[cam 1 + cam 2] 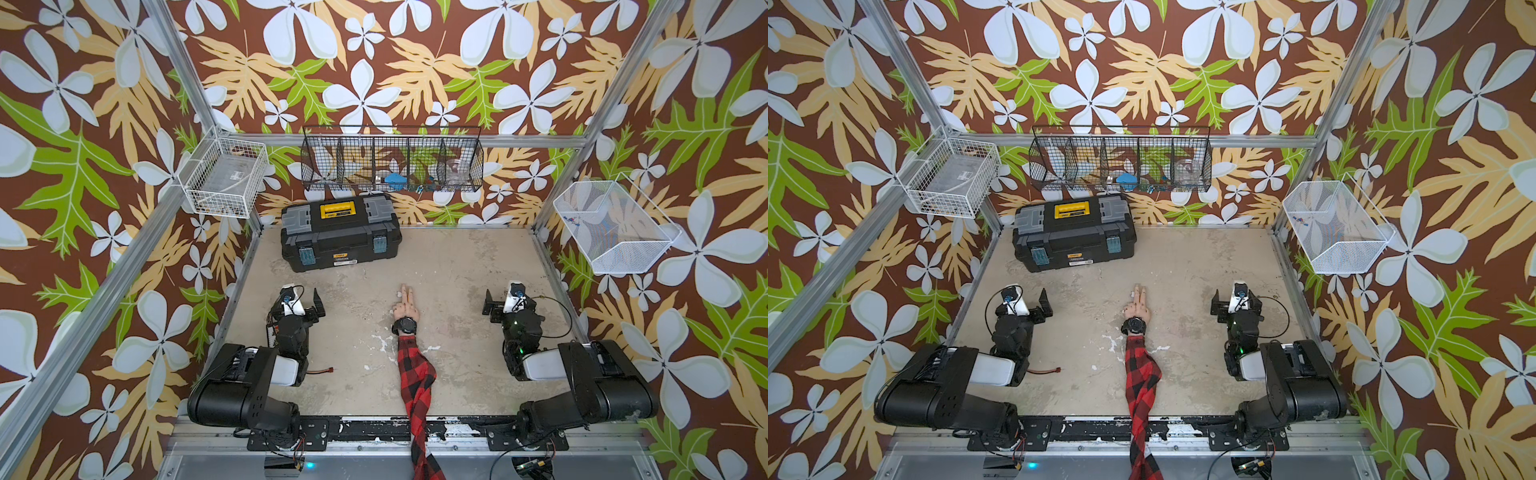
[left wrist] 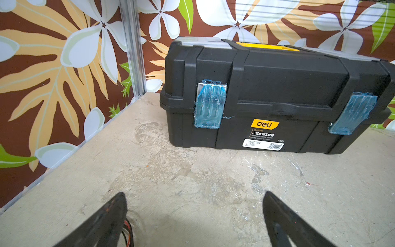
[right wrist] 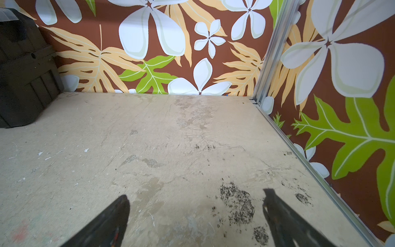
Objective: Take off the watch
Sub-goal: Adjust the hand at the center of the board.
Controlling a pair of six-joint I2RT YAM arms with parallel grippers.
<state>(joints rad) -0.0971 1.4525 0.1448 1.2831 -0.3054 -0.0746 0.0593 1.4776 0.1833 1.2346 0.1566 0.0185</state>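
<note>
The watch (image 1: 405, 325) (image 1: 1135, 325) is all black with a round face. It is strapped round the wrist of a dummy hand (image 1: 405, 305) lying mid-table, fingers pointing to the back. A red-and-black plaid sleeve (image 1: 415, 374) covers the forearm down to the front edge. My left gripper (image 1: 297, 298) (image 2: 194, 194) hovers well left of the watch, open, with bare table between its fingers. My right gripper (image 1: 513, 297) (image 3: 195, 192) is well to the right of it, open and empty. Neither wrist view shows the watch.
A black toolbox (image 1: 340, 232) (image 2: 267, 96) (image 3: 21, 70) with a yellow handle stands at the back left. On the walls hang a black wire basket (image 1: 392, 162) and two white baskets (image 1: 224, 183) (image 1: 615, 226). A red-tipped cable (image 1: 324, 370) lies by the left arm.
</note>
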